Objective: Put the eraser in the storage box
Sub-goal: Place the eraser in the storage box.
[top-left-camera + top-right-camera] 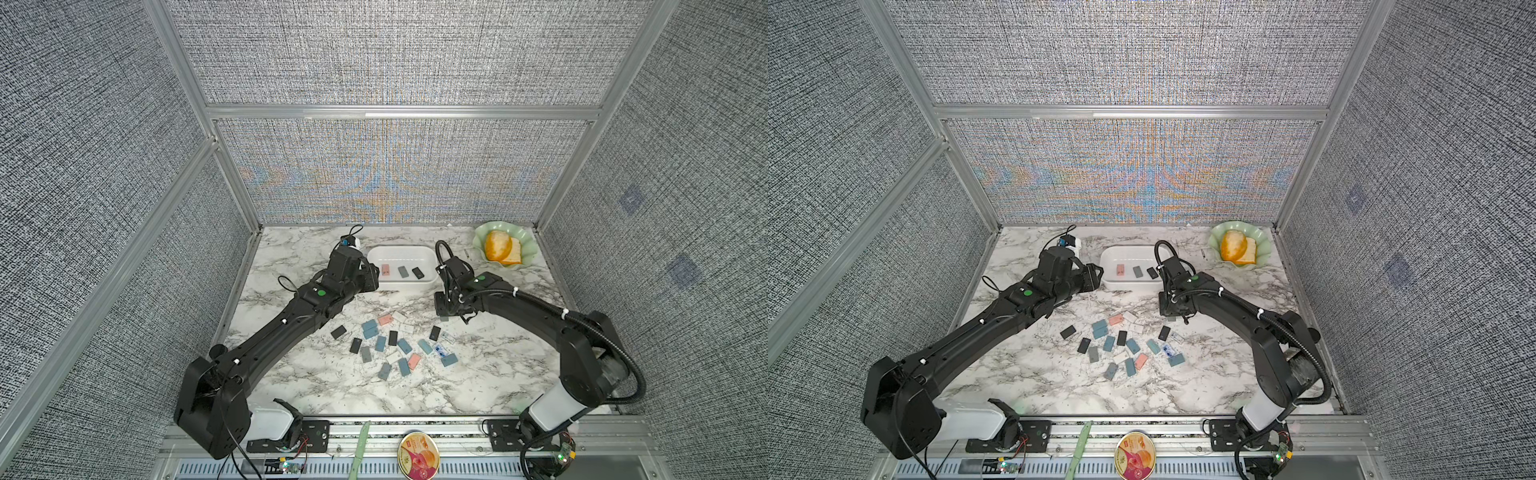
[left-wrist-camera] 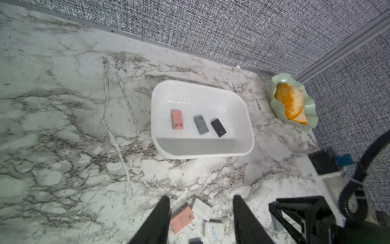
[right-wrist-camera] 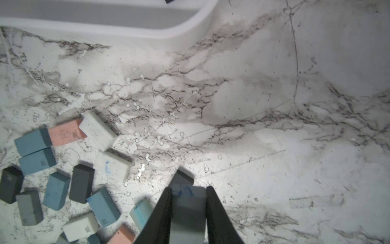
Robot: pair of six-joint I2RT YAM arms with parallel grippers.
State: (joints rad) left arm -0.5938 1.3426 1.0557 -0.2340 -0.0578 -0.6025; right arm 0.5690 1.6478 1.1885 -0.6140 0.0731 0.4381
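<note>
While about twenty loose erasers (image 1: 392,345) lie scattered at the near middle of the tabletop (image 1: 332,390), the job looks only partly done. At two o'clock from that scatter, the right claw (image 3: 188,190) is clamped on a pale eraser (image 3: 187,209) smudged with blue ink, low over the marble. It is clear of the surface. At ten o'clock from the scatter, the left claw (image 2: 201,198) hangs with its fingers apart and nothing between them. Farther back, at twelve o'clock, the storage box (image 2: 200,155) already holds three: a pink eraser (image 2: 177,119), a grey eraser (image 2: 201,124) and a black eraser (image 2: 218,127), side by side. I judge the pinched one needs carrying toward eleven o'clock and dropping in, and the scatter waits after it. Beyond, at two o'clock from the box, a green dish (image 2: 310,105) plays no part.
</note>
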